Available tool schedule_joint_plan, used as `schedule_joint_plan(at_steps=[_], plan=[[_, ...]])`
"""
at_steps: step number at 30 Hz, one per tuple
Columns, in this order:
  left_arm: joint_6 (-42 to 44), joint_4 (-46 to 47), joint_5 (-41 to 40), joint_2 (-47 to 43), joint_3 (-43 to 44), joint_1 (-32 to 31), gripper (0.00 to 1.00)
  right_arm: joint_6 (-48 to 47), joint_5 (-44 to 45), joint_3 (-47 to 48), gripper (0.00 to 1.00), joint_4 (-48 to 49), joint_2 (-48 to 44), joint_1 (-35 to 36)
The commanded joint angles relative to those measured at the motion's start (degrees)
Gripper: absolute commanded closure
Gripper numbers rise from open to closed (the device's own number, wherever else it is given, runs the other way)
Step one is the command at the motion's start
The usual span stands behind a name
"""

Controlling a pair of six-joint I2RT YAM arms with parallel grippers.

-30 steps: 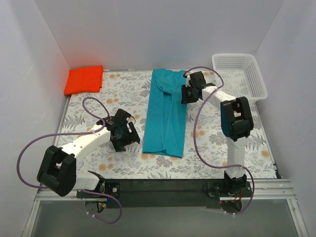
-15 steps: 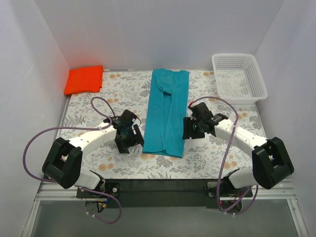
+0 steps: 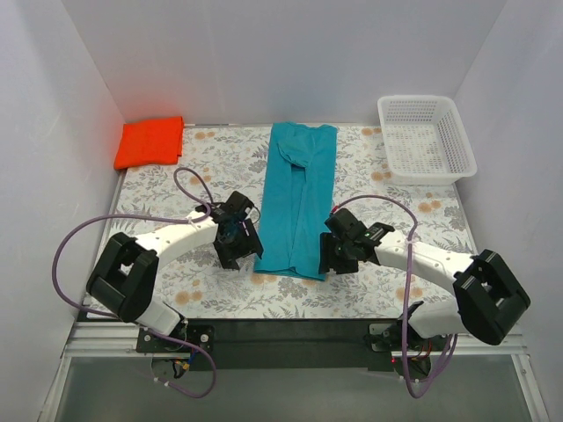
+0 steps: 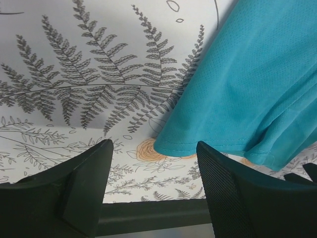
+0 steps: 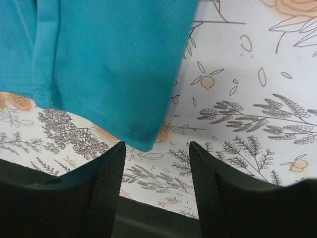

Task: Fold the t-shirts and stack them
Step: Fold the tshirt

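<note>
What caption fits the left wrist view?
Open left gripper poised at a hem corner of the teal t-shirt on a fern-print tablecloth.

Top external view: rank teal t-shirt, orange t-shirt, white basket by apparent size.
1. teal t-shirt, laid out long
2. white basket
3. orange t-shirt, folded, clearly smallest

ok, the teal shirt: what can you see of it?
The teal t-shirt lies flat on the floral table cover, folded lengthwise into a long narrow strip, stitched hem toward the arms, cloth bunched at the far end. It looks like soft fine mesh knit with lengthwise creases. The left gripper and right gripper sit open at its near corners; neither grips it.
</note>
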Motion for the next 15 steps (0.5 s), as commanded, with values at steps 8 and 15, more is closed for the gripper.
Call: schedule_joint_plan(at_steps=[8,15], plan=[[-1.29,-0.17,-4.24,4.02,3.16,-2.69,0.37,3.39,3.86,3.87,0.39,1.00,5.22,3.05],[-1.56,-1.31,-7.67,5.34,5.53,-4.80,0.41,3.65,3.86,4.58,0.40,0.92,5.75,3.32]])
